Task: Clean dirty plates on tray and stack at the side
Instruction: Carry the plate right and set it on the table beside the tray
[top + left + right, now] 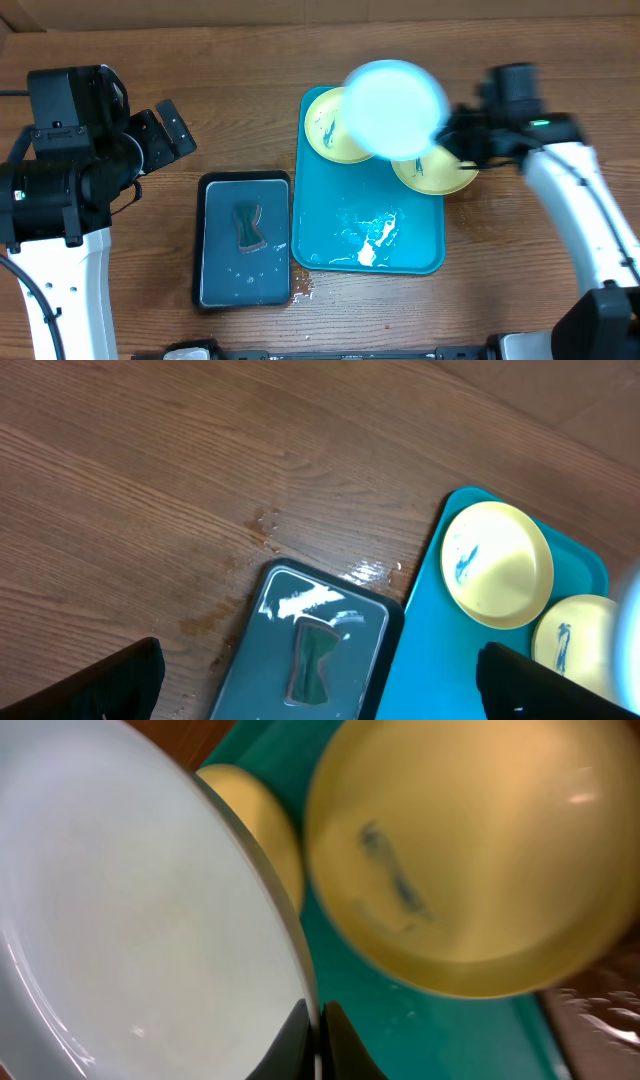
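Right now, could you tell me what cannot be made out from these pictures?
- Overhead: the lifted plate is blurred, so any smears are unreadable. It also covers parts of the left plate and right plate.
- Right wrist: the lifted plate hides most of the tray and the left plate.
- Left wrist: the right plate is partly lost behind a pale blur at the frame's right edge.

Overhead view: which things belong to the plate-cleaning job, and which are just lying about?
Job: pale plate gripped by right gripper; left yellow plate; right yellow plate; turquoise tray; dark basin; dark sponge-like piece in it.
Lying about: wet patch beside the basin.
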`<state>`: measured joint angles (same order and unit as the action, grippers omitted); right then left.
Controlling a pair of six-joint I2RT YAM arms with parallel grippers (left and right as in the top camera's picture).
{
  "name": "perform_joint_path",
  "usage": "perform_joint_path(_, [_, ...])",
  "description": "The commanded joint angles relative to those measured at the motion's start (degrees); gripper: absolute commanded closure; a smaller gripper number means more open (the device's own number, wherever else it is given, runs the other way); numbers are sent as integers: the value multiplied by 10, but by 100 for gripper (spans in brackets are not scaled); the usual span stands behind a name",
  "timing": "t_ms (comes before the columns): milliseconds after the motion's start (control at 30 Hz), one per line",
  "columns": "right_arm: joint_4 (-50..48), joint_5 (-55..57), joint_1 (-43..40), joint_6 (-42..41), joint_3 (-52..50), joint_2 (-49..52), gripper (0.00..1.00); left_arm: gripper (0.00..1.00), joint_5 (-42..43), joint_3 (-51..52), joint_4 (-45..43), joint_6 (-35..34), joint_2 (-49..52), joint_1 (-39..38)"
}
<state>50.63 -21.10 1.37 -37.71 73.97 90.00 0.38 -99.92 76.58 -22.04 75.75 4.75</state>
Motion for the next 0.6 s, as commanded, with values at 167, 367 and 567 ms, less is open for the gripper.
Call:
perform_joint_path(167, [89, 184, -257, 21, -10, -22, 96, 0, -4, -15, -1, 11, -8, 2])
perform_joint_path(367, [73, 267, -331, 22, -80, 3, 96, 0, -4, -15, -1, 11, -8, 2])
perform_joint_path(567, [8, 261, -323, 12, -192, 9, 96, 0, -4, -15, -1, 11, -8, 2])
